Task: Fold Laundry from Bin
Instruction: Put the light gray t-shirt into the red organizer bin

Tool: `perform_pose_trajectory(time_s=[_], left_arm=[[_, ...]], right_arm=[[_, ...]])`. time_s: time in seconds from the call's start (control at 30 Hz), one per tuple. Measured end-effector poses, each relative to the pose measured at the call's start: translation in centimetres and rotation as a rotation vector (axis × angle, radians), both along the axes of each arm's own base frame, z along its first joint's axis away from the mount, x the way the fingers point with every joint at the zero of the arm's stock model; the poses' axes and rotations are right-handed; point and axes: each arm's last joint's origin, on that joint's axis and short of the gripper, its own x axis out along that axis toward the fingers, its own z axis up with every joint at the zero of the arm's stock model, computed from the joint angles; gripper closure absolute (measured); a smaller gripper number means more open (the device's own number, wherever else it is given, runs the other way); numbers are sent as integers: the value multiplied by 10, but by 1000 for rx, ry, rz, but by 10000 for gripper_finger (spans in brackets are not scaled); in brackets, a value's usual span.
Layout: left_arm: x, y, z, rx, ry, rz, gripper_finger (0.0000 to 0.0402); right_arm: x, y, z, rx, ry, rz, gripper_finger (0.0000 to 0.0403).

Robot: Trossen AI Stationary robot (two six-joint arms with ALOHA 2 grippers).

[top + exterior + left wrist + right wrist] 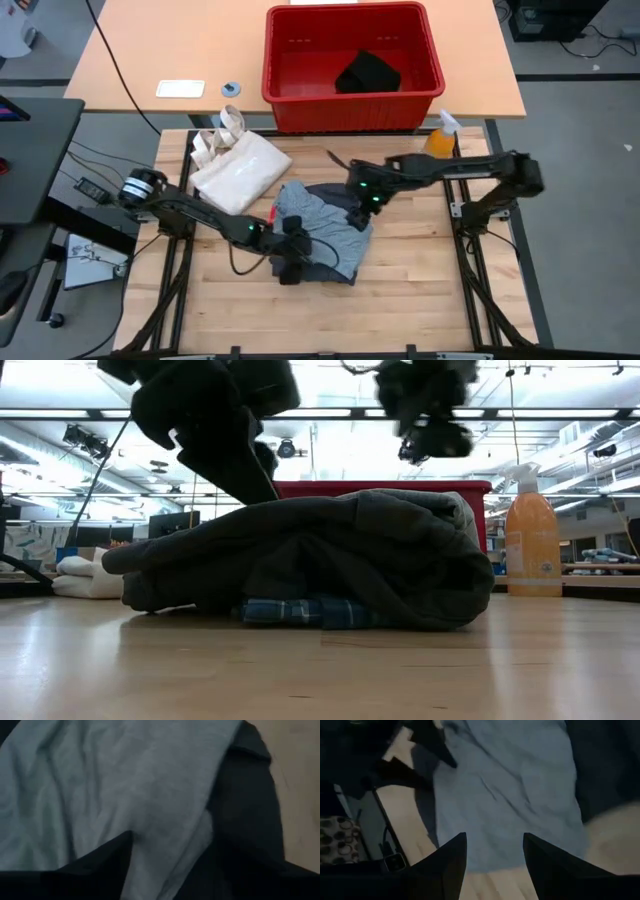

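The laundry lies heaped mid-table. A light grey piece is on top, a dark charcoal piece wraps the heap, and a blue plaid shirt peeks out underneath on the table. A black piece lies inside the red bin beyond the far edge. My left gripper is low over the heap's near left side, open, with light grey cloth filling its view. My right gripper hangs open well above the heap's far right part, with nothing between its fingers. My left gripper comes slanting down from the table's left onto the light grey piece, its fingers apart over the cloth. Whether they touch it cannot be told. In the low view the heap hides the fingertips.
A cream tote bag lies left of the heap, toward the far side. An orange spray bottle stands at the far right corner. Bare wood shows along the near edge and right of the heap.
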Motion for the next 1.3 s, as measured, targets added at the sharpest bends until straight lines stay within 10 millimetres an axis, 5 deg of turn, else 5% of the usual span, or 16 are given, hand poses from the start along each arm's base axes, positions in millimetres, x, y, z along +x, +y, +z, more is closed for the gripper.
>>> perform_pose_trajectory(time_s=[0.23, 0.6, 0.8, 1.3], left_arm=[[20, -2, -12, 111, 38, -99, 86], [24, 19, -10, 180, 20, 66, 176], [32, 53, -11, 178, 13, 189, 213], [44, 67, 17, 392, 28, -47, 216]], right_arm=[[-55, 12, -11, 140, -111, -44, 202], [-99, 29, -26, 148, -183, -90, 202], [-107, 28, -29, 159, -228, -139, 202], [-97, 31, -21, 161, -372, -133, 202]])
